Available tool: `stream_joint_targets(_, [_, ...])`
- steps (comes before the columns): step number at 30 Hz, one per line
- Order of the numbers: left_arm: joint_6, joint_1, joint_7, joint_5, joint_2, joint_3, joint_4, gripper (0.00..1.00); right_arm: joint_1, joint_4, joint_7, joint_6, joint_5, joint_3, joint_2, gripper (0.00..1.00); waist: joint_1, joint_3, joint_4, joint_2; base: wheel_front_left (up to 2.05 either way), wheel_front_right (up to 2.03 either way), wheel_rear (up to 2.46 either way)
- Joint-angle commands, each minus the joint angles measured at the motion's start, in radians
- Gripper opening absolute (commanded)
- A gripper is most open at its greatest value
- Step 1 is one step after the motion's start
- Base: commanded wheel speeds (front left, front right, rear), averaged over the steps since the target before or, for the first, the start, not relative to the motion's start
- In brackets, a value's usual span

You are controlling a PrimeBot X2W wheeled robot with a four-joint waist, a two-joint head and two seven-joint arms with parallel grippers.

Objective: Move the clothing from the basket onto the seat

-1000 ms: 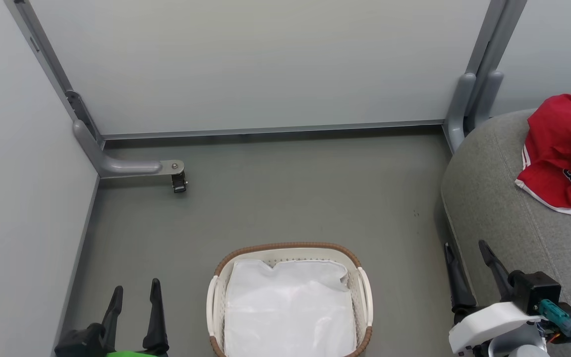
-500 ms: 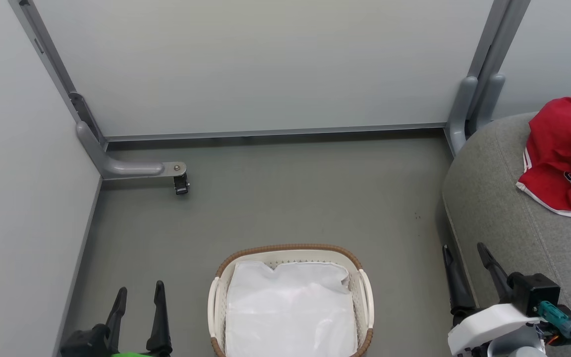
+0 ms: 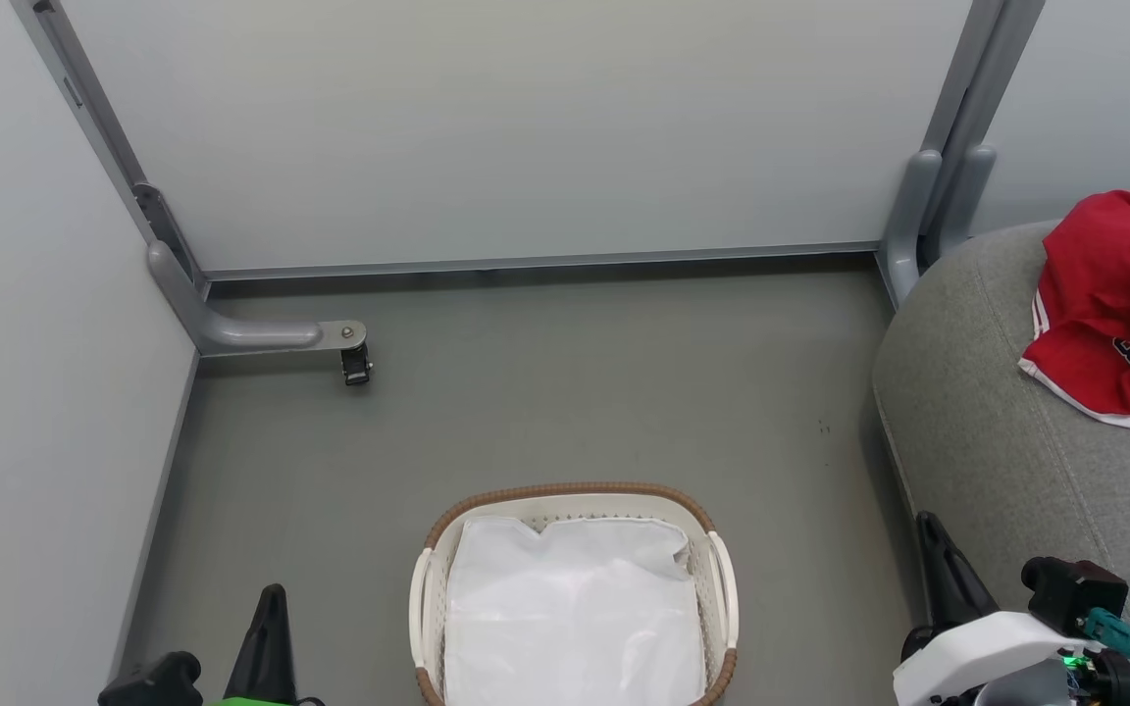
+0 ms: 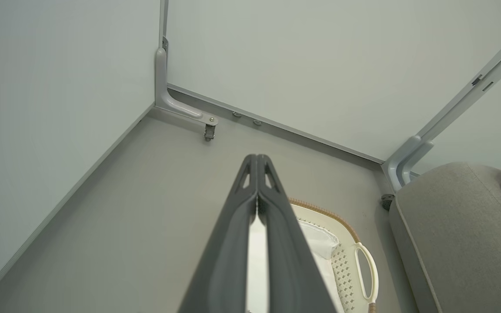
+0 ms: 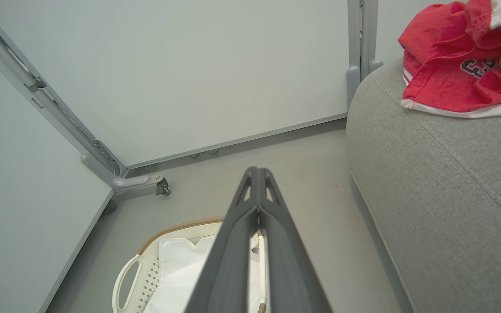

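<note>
Your left claw (image 3: 273, 600) sits at seven o'clock in the head view, its two dark fingers pressed together into a single spike with nothing between them. In the left wrist view the tips meet above the grey floor (image 3: 575, 382). Your right claw (image 3: 928, 529) sits at five o'clock, also pressed together and empty, pointing toward twelve and close beside the near edge of the seat (image 3: 987, 461).

Between the two claws, at six o'clock, the basket (image 3: 575, 487) stands upright on the floor. You can see its brown woven rim and a white handle on each side. Inside it lies only the crumpled white liner (image 3: 575, 608), and no red shows there.

The red clothes (image 3: 1104, 304) are at three o'clock, heaped on top of the grey seat and well apart from the basket. White trim runs along their lower edge and some dark lettering is partly folded out of sight. They run past the right edge of the view, so you cannot tell how far the heap goes.

Further out, at ten o'clock, a small wheel (image 3: 355, 365) hangs under a grey bracket where the pale wall (image 3: 526, 127) meets the floor, and at one o'clock a grey post (image 3: 918, 206) rises behind the seat
</note>
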Motion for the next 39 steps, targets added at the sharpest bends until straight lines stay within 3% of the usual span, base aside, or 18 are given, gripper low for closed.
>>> stream_joint_targets(1, [-0.008, -0.029, 0.009, -0.037, -0.001, 0.014, -0.015, 0.0, -0.024, -0.02, 0.009, 0.0, 0.046, -0.007, -0.004, 0.0, 0.0, 0.0, -0.001, 0.0, 0.0, 0.0, 0.0])
stream_joint_targets(39, [-0.06, -0.114, 0.158, -0.497, -0.035, 0.137, -0.018, 0.0, -0.06, -0.047, 0.155, -0.001, 0.588, -0.059, -0.008, 0.0, 0.0, 0.008, -0.019, 0.0, 0.0, 0.0, 0.0])
